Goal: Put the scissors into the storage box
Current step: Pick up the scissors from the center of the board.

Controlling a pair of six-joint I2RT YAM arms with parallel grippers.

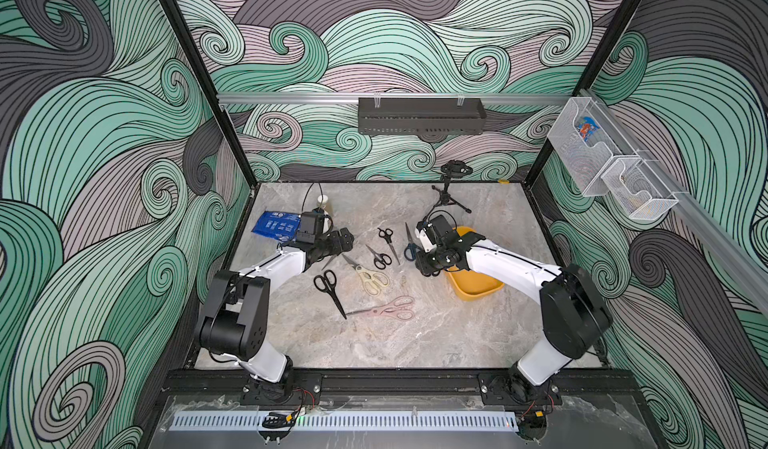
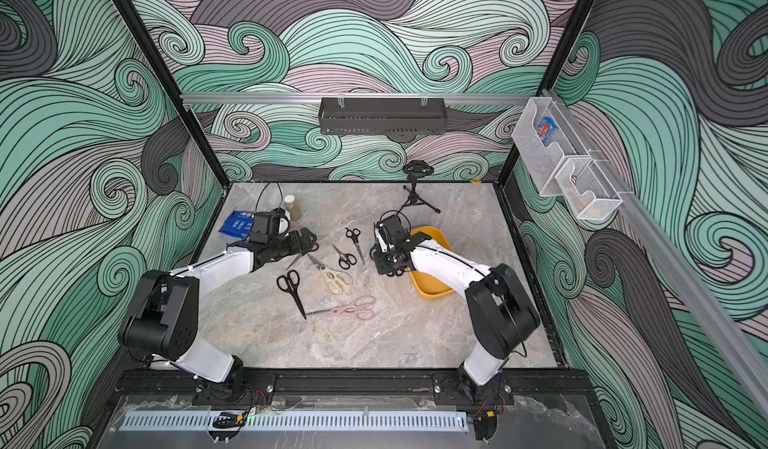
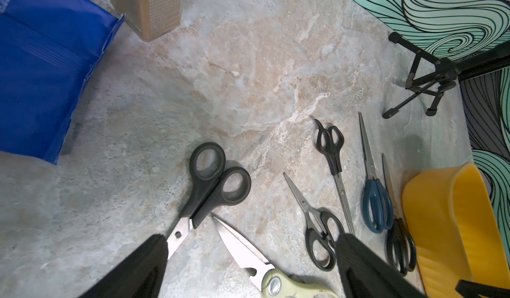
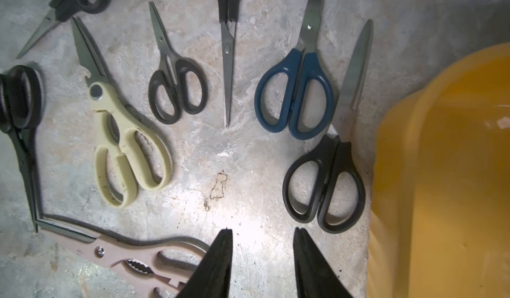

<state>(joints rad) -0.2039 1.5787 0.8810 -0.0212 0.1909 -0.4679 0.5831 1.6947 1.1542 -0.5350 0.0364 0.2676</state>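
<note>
Left gripper (image 3: pixel 252 237) was wide, right gripper (image 4: pixel 263 230) narrow, both empty. Black scissors (image 4: pixel 336 146) by right fingers (image 4: pixel 215 269) looked hard, slippery; handles (image 4: pixel 327 180) seemed best to grab.

Blue scissors (image 3: pixel 377 208) near storage box (image 3: pixel 441 216)

There are eight pairs of scissors (image 4: pixel 329 153) on the counter (image 1: pixel 374 343): five black pairs (image 4: pixel 178 89), one blue pair (image 4: pixel 292 62), one cream pair (image 4: pixel 102 109) and one pink pair (image 4: pixel 116 255). There is one yellow tub (image 1: pixel 478 293), one blue bag (image 1: pixel 272 226), one bottle (image 1: pixel 323 203) and one little black stand (image 1: pixel 449 197) with three legs. On the walls (image 1: pixel 415 52) hang two white wire baskets (image 1: pixel 582 143) and one long black tray (image 1: pixel 420 116).
</note>
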